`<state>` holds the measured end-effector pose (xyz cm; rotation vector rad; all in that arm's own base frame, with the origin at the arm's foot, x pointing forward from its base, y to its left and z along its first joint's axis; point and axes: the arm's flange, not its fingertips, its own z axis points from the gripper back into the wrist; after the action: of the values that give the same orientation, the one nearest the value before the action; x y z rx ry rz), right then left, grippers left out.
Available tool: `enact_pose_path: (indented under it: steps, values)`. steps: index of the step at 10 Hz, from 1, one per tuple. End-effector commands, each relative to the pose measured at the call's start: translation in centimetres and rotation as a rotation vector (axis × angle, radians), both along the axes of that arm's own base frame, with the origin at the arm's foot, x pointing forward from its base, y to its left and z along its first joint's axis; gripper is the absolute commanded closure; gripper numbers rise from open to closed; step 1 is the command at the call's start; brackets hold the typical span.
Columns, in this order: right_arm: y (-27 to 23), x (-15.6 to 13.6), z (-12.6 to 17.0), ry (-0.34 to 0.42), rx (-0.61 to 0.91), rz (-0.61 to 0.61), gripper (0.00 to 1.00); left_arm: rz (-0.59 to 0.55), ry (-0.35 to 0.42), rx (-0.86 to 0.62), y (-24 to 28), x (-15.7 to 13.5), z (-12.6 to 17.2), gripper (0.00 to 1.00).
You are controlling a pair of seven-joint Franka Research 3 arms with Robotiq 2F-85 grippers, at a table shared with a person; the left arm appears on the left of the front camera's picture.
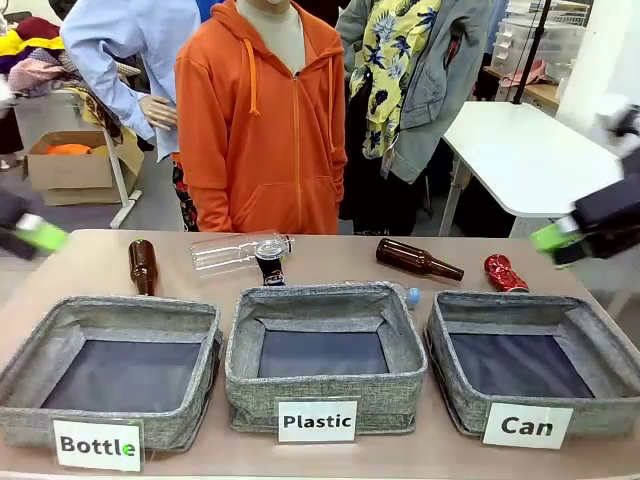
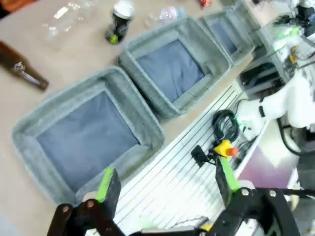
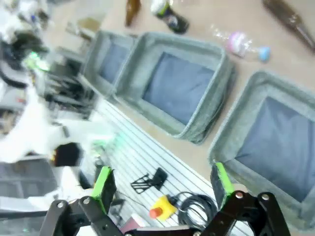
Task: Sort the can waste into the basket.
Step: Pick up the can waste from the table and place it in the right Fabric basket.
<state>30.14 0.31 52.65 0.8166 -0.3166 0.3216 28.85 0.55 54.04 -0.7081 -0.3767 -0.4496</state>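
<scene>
The dark can with a silver top [image 1: 270, 262] stands upright behind the middle bin; it also shows in the left wrist view [image 2: 118, 22] and the right wrist view [image 3: 170, 14]. The crushed red can [image 1: 503, 272] lies just behind the grey basket labelled "Can" [image 1: 530, 302], whose dark floor is bare. My left gripper [image 1: 30, 235] hangs open at the far left, above the table edge, with its green pads apart [image 2: 167, 182]. My right gripper [image 1: 565, 238] hovers open at the far right, above and beside the Can basket [image 3: 234, 132], pads apart [image 3: 162, 182].
The bin labelled "Plastic" [image 1: 322, 300] stands in the middle and the bin labelled "Bottle" [image 1: 110, 308] at the left. Behind them lie two brown bottles [image 1: 143, 266] [image 1: 418, 259], a clear plastic bottle [image 1: 235, 250] and a small crumpled bottle [image 1: 408, 295].
</scene>
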Motion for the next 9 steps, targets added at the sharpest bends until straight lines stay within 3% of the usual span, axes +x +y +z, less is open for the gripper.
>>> enact_pose_path:
  steps: [1, 3, 5, 6, 7, 9]
  values:
    - [-6.0, 0.5, -5.1, 0.076, 0.220, -0.102, 0.00, 0.132, 0.068, -0.222, 7.0, 0.4, -3.9, 0.00]
    - [-10.4, 1.1, -8.9, 0.145, 0.361, -0.214, 0.00, 0.264, 0.103, -0.391, 10.9, 1.0, -6.8, 0.00]
    - [-11.7, 1.9, -11.0, 0.194, 0.395, -0.278, 0.00, 0.357, 0.170, -0.436, 11.7, 2.2, -9.1, 0.00]
    - [-11.9, 2.4, -11.6, 0.187, 0.385, -0.326, 0.00, 0.391, 0.166, -0.436, 11.5, 2.7, -9.2, 0.00]
    - [-13.5, 1.5, -10.5, 0.201, 0.380, -0.286, 0.00, 0.345, 0.169, -0.420, 14.0, 1.3, -8.5, 0.00]
    - [-13.5, 1.5, -10.5, 0.201, 0.380, -0.286, 0.00, 0.345, 0.169, -0.420, 14.0, 1.3, -8.5, 0.00]
